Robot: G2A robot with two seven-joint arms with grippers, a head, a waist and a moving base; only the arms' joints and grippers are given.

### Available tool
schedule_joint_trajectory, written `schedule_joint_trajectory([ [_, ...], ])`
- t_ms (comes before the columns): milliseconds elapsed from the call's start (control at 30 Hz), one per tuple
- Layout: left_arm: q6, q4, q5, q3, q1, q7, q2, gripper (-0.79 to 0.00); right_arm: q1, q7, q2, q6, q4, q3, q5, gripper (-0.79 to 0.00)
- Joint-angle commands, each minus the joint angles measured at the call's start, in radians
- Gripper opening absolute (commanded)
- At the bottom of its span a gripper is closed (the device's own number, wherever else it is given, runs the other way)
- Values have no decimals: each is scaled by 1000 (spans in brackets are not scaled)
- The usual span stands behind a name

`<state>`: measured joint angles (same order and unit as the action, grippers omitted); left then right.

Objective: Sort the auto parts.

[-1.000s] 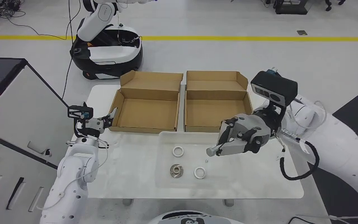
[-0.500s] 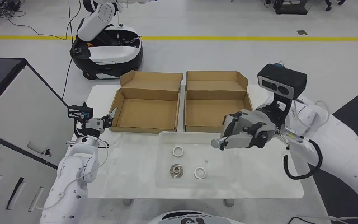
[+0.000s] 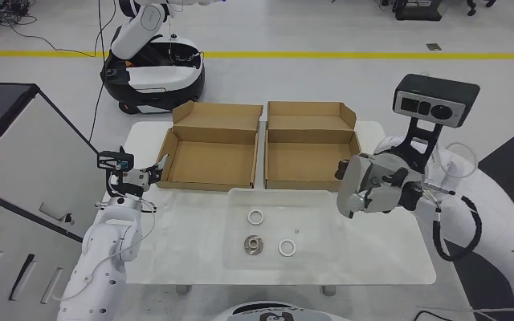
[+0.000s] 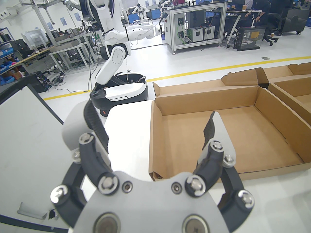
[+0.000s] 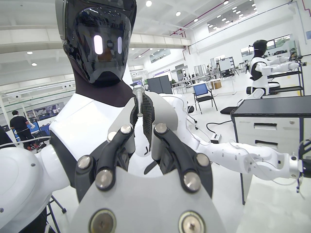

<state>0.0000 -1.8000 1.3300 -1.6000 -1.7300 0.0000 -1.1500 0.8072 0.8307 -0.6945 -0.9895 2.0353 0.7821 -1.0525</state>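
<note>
Steel bolt point(image 5: 138, 98) pinched in R gripper point(image 5: 141, 105), shank partly hidden by pads point(image 5: 147, 115), L gripper point(image 4: 150, 111) spread by cardboard box point(image 4: 243, 132)

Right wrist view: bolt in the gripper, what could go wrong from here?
1. The bolt sits at the very tips of the right gripper, head poking past them; it might twist or slip out.
2. The left box and right box look identical, so it could land in the wrong one.

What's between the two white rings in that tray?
Nothing: in the top view the tray floor between the far white ring and the near white ring is bare; the metal part lies aside.
</note>
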Motion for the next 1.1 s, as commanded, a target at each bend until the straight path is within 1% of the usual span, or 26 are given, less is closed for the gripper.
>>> schedule_joint_trajectory([
  [0, 0, 0, 0, 0, 0, 0, 0, 0, -1, 3, -7, 3, 3, 3, -7, -785],
  [467, 0, 0, 0, 0, 0, 0, 0, 0, 20, -9, -65, -9, 21, 30, -20, -785],
  [700, 0, 0, 0, 0, 0, 0, 0, 0, 44, 78, -77, 78, -37, 54, -21, -785],
  [833, 0, 0, 0, 0, 0, 0, 0, 0, 58, 138, -78, 138, -65, 84, 13, -785],
  [1067, 0, 0, 0, 0, 0, 0, 0, 0, 95, 183, -88, 183, -75, 116, -4, -785],
])
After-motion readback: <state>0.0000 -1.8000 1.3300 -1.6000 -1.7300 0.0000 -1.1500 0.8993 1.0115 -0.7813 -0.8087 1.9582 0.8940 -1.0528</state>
